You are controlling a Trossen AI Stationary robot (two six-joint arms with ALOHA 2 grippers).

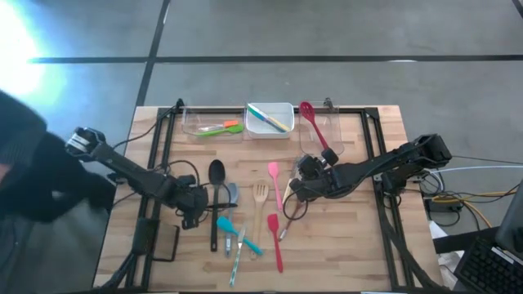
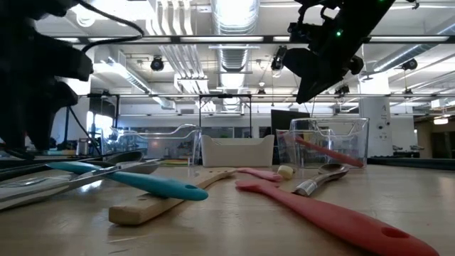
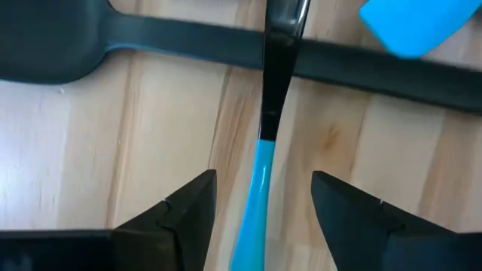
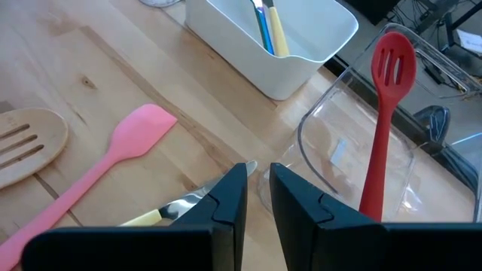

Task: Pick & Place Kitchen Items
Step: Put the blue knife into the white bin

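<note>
— Looking across the wooden plank tabletop (image 1: 351,245): what lies on it?

— Utensils, loose around the middle: a black ladle (image 1: 216,184), a wooden fork (image 1: 260,198), pink (image 1: 275,181) and red spatulas (image 1: 275,241). Three tubs sit along the far edge; a red slotted spoon (image 1: 315,126) leans in the right clear tub (image 1: 333,122).

— And the pincers?

— The left pincer (image 3: 262,203) is spread astride a teal-handled utensil (image 3: 256,196). The right pincer (image 4: 257,197), near the middle, is pressed almost together, empty.

— The room?

— Grey floor (image 1: 327,33); ceiling ducts (image 2: 231,18) overhead.
</note>
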